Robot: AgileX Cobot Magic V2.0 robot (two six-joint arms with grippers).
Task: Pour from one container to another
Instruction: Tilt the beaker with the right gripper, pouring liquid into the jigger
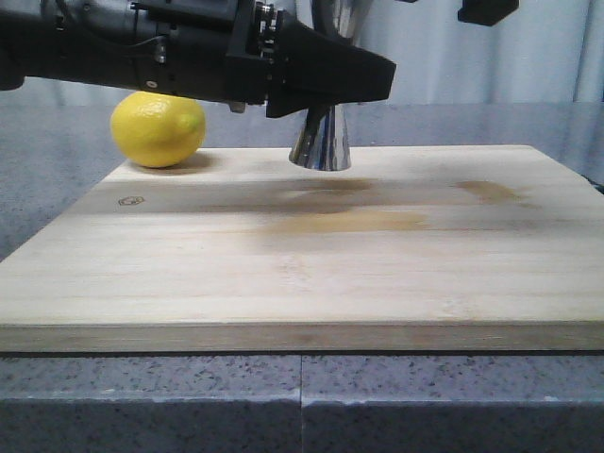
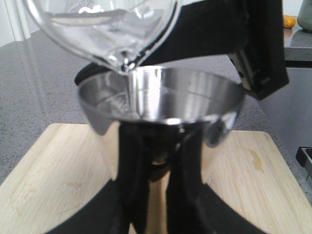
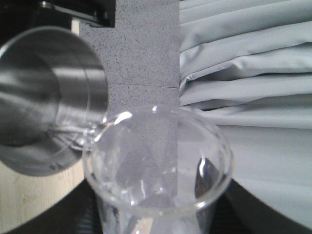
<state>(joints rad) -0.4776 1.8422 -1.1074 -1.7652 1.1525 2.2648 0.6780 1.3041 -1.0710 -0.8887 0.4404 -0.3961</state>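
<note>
The steel jigger [image 1: 321, 142] is held upright in the air over the wooden board [image 1: 302, 274], its base a little clear of the wood. My left gripper [image 1: 326, 90] is shut on its narrow waist, and its fingers [image 2: 134, 165] show dark below the open upper cup [image 2: 161, 102]. The clear glass beaker [image 2: 102, 29] is tilted above the jigger. A thin stream of clear liquid [image 2: 127, 83] runs from its lip into the cup. My right gripper [image 3: 156, 214] is shut on the beaker [image 3: 156, 165], with the jigger's mouth [image 3: 46, 126] just beside the beaker's lip.
A yellow lemon [image 1: 158, 127] lies at the board's far left corner, close to the left arm. The board carries damp brown stains [image 1: 349, 222]. Grey speckled counter [image 1: 302, 406] surrounds the board. Pale curtains [image 3: 243, 73] hang behind.
</note>
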